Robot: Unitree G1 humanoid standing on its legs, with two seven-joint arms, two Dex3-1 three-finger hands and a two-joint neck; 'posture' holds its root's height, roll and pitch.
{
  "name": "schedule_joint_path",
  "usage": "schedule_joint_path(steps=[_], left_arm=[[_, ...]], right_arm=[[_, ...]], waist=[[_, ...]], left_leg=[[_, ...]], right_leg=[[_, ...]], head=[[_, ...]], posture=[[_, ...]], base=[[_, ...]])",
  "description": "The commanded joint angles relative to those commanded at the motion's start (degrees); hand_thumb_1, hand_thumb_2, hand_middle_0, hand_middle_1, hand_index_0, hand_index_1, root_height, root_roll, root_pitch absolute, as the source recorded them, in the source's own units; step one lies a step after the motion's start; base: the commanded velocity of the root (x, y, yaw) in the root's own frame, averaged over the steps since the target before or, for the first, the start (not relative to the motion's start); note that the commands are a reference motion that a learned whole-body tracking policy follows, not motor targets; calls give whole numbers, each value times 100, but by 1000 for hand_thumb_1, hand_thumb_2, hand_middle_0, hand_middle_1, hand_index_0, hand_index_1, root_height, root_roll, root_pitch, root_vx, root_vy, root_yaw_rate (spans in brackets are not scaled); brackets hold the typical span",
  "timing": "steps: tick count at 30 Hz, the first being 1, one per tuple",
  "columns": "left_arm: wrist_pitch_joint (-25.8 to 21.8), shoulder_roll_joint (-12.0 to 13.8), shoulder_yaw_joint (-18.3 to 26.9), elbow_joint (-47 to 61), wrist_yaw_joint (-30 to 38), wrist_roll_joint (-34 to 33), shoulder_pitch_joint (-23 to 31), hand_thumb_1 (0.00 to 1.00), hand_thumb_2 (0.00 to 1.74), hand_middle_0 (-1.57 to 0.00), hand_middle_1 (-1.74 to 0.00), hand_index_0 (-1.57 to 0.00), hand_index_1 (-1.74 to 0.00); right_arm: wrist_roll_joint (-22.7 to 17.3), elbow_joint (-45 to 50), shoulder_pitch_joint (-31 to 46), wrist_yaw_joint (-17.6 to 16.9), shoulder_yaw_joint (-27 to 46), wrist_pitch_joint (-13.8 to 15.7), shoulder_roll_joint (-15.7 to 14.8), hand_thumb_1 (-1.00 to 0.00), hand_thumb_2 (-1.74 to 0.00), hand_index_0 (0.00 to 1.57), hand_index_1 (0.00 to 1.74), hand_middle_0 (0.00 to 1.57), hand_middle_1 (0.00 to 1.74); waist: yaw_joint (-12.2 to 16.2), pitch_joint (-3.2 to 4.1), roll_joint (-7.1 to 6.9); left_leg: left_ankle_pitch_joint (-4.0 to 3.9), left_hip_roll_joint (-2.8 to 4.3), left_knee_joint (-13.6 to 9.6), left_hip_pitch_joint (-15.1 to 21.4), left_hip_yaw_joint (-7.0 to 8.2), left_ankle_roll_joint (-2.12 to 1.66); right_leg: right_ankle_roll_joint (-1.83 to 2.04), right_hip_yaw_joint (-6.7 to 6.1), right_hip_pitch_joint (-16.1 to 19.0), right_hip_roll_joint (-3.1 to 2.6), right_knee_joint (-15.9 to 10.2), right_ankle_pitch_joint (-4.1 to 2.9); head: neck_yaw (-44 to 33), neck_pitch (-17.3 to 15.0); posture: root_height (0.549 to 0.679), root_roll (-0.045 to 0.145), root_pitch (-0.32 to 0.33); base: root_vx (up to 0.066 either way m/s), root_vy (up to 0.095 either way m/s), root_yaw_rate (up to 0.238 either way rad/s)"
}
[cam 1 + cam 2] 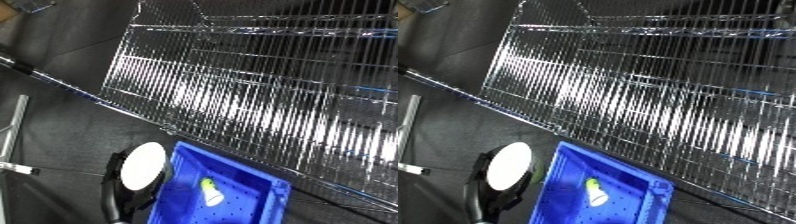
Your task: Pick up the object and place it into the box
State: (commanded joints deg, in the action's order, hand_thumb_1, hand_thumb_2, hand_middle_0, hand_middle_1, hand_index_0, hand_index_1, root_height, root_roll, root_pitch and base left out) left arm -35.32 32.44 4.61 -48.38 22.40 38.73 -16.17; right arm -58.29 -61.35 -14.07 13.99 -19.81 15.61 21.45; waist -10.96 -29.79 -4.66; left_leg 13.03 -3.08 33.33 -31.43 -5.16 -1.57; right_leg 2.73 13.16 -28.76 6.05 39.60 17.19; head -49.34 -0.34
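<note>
Nearest, black robot hand holding a round white-faced object beside blue plastic bin (258,180), which holds a pale yellow-green object (211,192) (seemingly placed already); other robot hand not in view, state unknown.

A large shelf of shiny chrome wire grid (258,95) slants across the view. Below its front edge a blue plastic bin (182,200) stands on the dark grey floor (71,130), a small yellow-white object (211,192) inside it.
</note>
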Motion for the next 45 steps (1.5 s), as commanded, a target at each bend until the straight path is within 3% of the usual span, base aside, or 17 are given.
schedule_joint_path(steps=[8,18,32,37,45], left_arm=[[497,124,68,-1146,-772,685,-209,500,870,-785,-870,-785,-870],[767,137,-91,-1807,-1325,739,-349,0,0,0,0,0,0],[1028,2,-272,-2107,-1566,551,-315,0,0,0,0,0,0],[1232,-40,-376,-2200,-1746,502,-285,0,0,0,0,0,0],[2039,-229,-652,-2329,-2595,878,-233,0,0,0,0,0,0]], right_arm=[[81,-81,-61,102,-127,-47,-18,0,0,0,0,0,0],[74,-52,-58,160,-222,-169,-96,0,0,0,0,0,0],[152,-37,24,182,-175,-212,-153,0,0,0,0,0,0],[151,-11,38,170,-149,-221,-149,0,0,0,0,0,0],[309,41,-97,31,-113,-308,-118,0,0,0,0,0,0]], waist=[[51,0,-252],[97,0,-433],[114,0,-467],[144,0,-436],[288,0,-299]], left_leg=[[-51,96,-158,88,-11,-34],[-63,158,-296,224,-46,-46],[-93,162,-457,387,-43,-50],[-88,160,-480,455,-25,-47],[-45,164,-364,486,83,-30]], right_leg=[[24,-34,109,-79,-165,-45],[39,-40,325,-122,-408,-90],[39,-23,510,-113,-591,-102],[49,-34,566,-93,-644,-116],[84,-114,555,-72,-674,-172]], head=[[-53,-285],[94,-815],[234,-1285],[484,-1283],[1331,-1129]], posture=[[646,26,136],[650,19,129],[652,19,120],[653,20,114],[653,20,108]], base=[[0,4,0],[10,-2,10],[4,-5,15],[-3,-16,-23],[-35,20,-142]])
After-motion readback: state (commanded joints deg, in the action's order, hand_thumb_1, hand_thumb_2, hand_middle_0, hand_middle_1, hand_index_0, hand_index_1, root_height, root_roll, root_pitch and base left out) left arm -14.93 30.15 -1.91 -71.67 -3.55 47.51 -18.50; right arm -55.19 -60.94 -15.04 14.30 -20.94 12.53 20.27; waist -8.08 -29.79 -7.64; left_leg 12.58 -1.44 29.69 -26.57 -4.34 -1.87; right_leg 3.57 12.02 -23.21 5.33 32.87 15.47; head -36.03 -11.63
